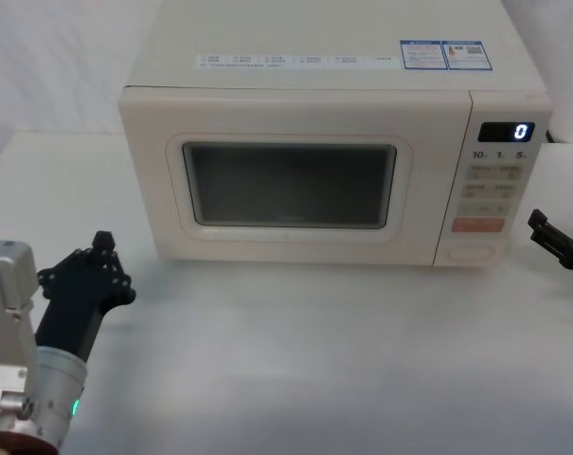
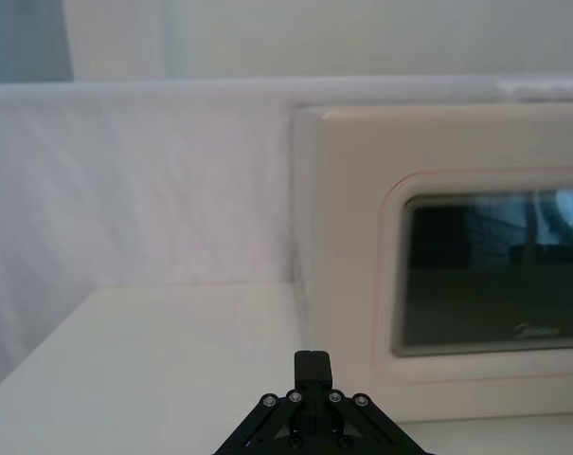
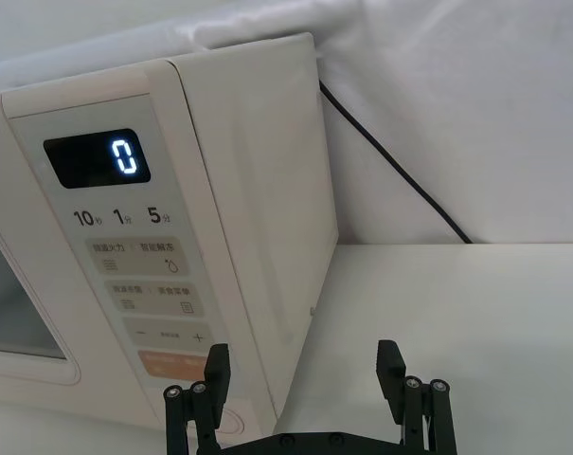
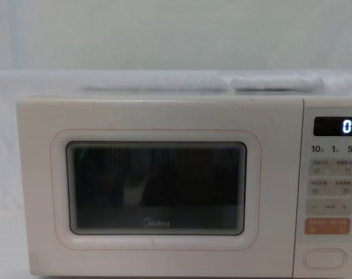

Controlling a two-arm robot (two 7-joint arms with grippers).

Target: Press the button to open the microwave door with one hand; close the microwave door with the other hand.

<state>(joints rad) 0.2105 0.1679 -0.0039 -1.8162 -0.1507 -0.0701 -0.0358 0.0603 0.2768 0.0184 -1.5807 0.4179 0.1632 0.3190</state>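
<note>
A white table (image 1: 295, 360) with a white cloth backdrop carries a cream microwave at its rear middle; the microwave door (image 1: 153, 190) is shut flush, and the button (image 1: 474, 253) sits at the bottom of the keypad strip (image 1: 492, 190) at the oven's right end. The left gripper (image 1: 100, 248) hovers over the table's front left corner, fingers pinched together and empty. The right gripper (image 1: 561, 233) hangs by the right edge just beside the keypad, fingers spread wide, holding nothing.
</note>
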